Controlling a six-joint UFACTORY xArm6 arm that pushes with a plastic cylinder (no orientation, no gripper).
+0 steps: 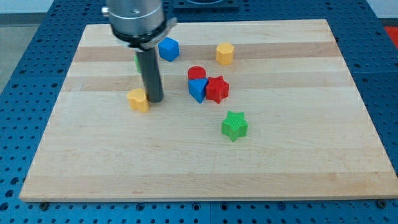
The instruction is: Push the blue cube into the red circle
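You see the blue cube (168,48), a small glossy block, near the board's (298,162) top edge, just beside the rod; my tip (155,99), no jaws, touches the yellow block (138,99), with the red circle (196,73) toward the centre.

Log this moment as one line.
tip: touching yellow block, on its right | blue cube: apart from tip, not at red circle | blue block: beside circle

Pale matt wooden board (205,162), smooth; dull blue perforated metal table (25,68) beneath.

Rod upright — my tip (155,99) down
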